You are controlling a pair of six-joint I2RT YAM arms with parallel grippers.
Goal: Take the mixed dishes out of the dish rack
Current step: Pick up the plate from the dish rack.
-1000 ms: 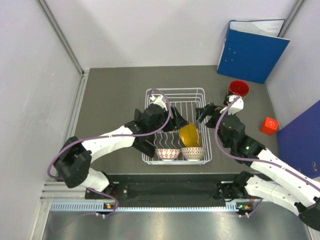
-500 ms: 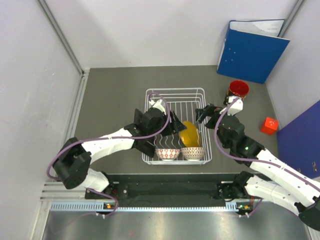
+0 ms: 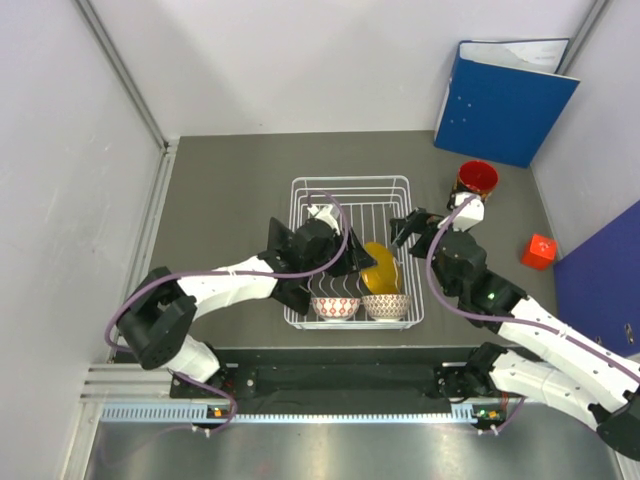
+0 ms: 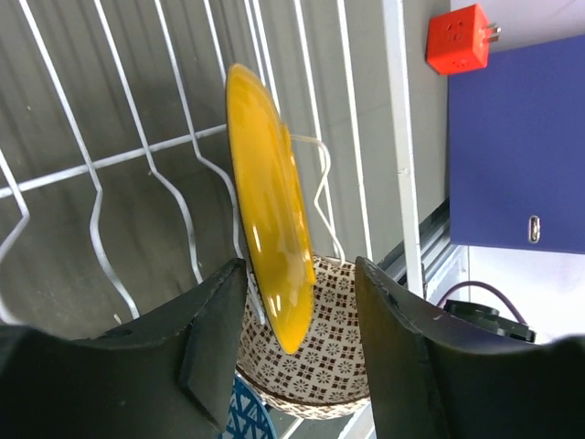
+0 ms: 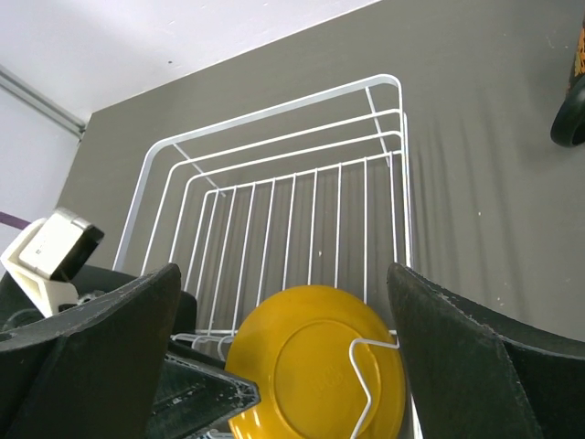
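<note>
The white wire dish rack point(image 3: 349, 186) stands mid-table. A small yellow plate point(image 3: 380, 268) stands on edge against a prong at its right. Two patterned bowls point(image 3: 335, 307) point(image 3: 386, 306) sit at its near edge. My left gripper point(image 3: 357, 256) is open inside the rack. In the left wrist view its fingers straddle the lower rim of the yellow plate point(image 4: 265, 210), above a brown-patterned bowl point(image 4: 334, 347). My right gripper point(image 3: 403, 228) is open and empty over the rack's right side, looking down on the plate point(image 5: 315, 366). The red mug point(image 3: 478, 178) stands outside the rack. I cannot make out the black plate.
A blue binder point(image 3: 505, 100) stands at the back right behind the mug. A small red cube point(image 3: 540, 250) lies at the right, next to a dark blue panel point(image 3: 600, 285). Grey walls close in the left and back.
My left gripper has moved down and a little nearer inside the rack, closing in around the yellow plate's rim. The right arm has barely moved.
</note>
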